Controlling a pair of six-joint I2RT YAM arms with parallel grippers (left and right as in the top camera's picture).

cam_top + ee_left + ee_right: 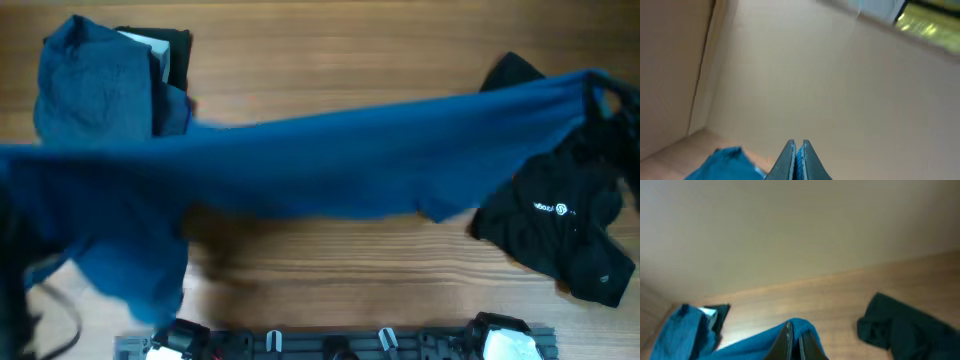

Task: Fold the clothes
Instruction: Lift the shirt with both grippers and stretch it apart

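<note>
A medium-blue shirt (330,160) hangs stretched across the table, lifted above it from far left to far right. My left gripper (797,150) is shut on blue fabric; in the overhead view it is hidden at the left edge. My right gripper (796,339) is shut on the shirt's other end (800,327), at the upper right of the overhead view (605,95). A black garment with small white print (560,225) lies crumpled on the table at the right, also in the right wrist view (905,327). Another blue shirt (90,85) lies bunched at the back left.
A black garment (175,55) with a white patch lies under the bunched blue shirt at the back left. The arm bases and mount rail (330,345) run along the table's front edge. Bare wooden tabletop (330,50) shows at the back and front middle.
</note>
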